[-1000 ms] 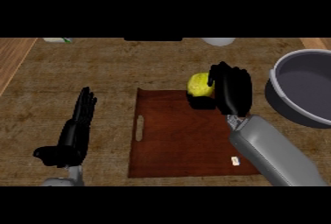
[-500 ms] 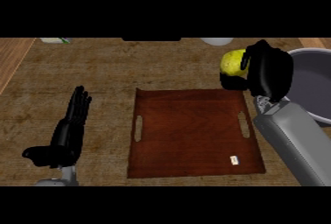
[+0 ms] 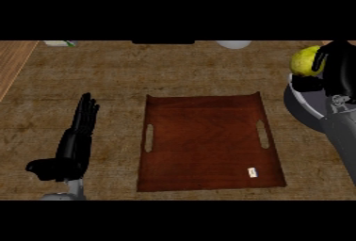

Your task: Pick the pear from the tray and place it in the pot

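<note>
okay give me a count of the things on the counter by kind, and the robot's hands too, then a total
Pear: 1, yellow, held in the right hand
Tray: 1, brown, nothing large on it
Pot: 1, grey, at the right edge
Hands: 2, left hand open and resting, right hand curled round the pear
Small items at the far edge, too unclear to name: not counted
Total: 5

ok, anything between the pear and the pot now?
Nothing visible. The right hand holds the yellow pear over the far rim of the grey metal pot, with no object between them.
</note>
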